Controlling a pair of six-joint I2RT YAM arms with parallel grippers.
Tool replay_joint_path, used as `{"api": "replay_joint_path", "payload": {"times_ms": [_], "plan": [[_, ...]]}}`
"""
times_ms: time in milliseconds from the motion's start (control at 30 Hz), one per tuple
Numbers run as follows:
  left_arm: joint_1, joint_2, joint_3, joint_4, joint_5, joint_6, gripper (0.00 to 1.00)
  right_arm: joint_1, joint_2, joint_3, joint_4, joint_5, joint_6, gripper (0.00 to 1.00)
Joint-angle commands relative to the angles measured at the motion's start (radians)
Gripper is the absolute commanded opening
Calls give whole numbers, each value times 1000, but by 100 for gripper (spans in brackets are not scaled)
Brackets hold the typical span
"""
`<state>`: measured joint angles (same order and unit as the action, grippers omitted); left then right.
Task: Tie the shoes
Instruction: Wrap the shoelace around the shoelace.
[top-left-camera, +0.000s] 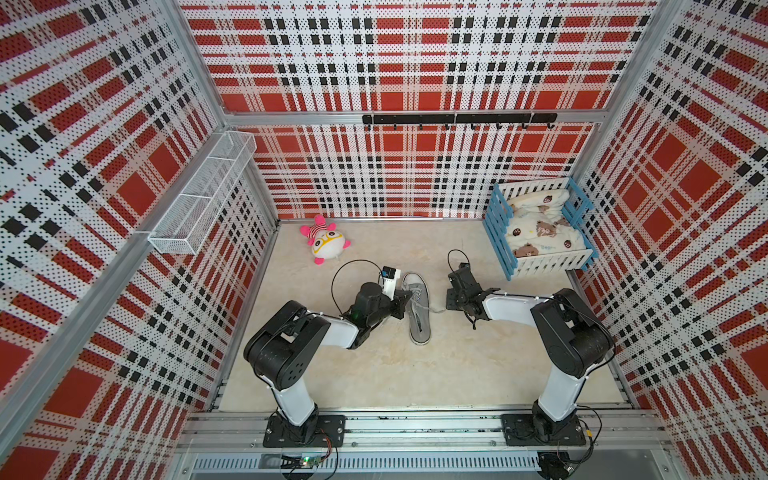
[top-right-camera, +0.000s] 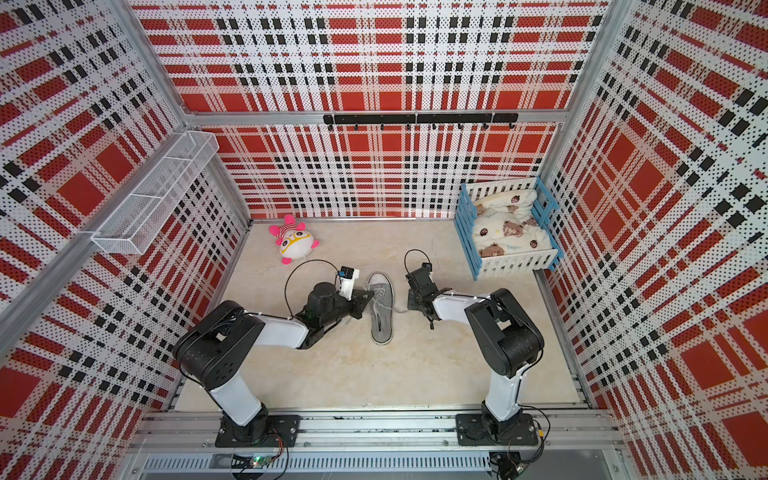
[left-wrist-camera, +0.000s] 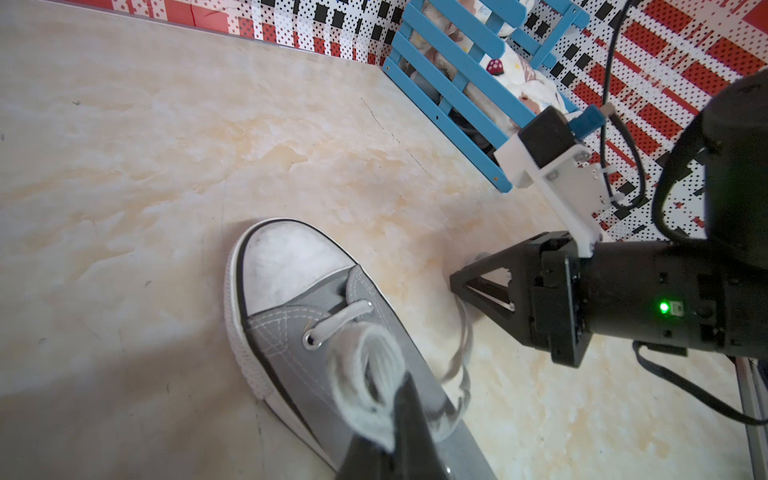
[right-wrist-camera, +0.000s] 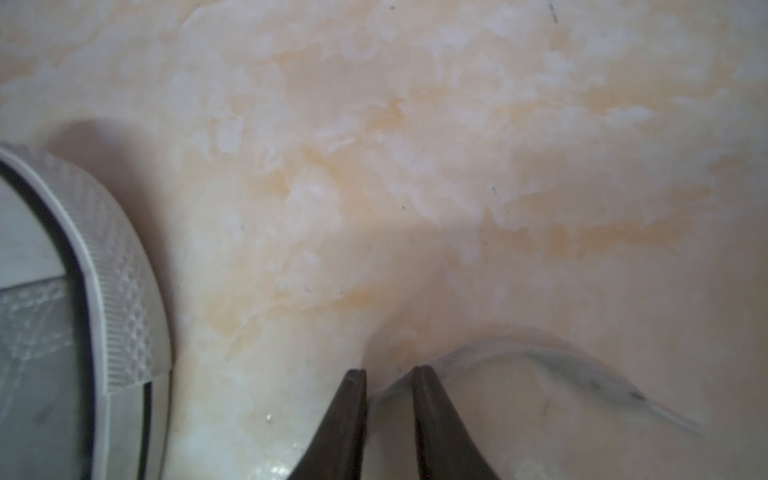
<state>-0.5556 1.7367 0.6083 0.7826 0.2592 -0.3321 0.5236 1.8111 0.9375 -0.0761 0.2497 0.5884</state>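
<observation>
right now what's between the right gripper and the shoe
One pale lace crosses the marbled surface from the shoe to the right gripper, clearest in the left wrist view; nothing else lies there.

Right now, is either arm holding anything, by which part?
The left jaws pinch a lace loop over the shoe; right jaws straddle the lace's free end, grip uncertain.

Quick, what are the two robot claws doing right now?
Left gripper: closed, pinching the lace loop above the shoe.
Right gripper: nearly closed, closing around the loose lace.
</observation>
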Motion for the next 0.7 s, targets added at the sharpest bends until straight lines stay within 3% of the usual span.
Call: {"api": "replay_joint_path", "payload": {"times_ms": [0, 67, 233, 467, 667], "plan": [[6, 11, 2, 31, 37, 17, 0, 7, -1, -11, 46, 38, 5, 10], [14, 22, 13, 30, 73, 25, 0, 3, -19, -14, 82, 28, -11, 0], [41, 29, 23, 31, 126, 45, 0, -19, -92, -36, 219, -34, -84, 0], [54, 16, 5, 24, 143, 70, 0, -40, -122, 33, 337, -316, -155, 0], [54, 5, -5, 23, 128, 83, 0, -26, -77, 143, 331, -540, -167, 0]]}}
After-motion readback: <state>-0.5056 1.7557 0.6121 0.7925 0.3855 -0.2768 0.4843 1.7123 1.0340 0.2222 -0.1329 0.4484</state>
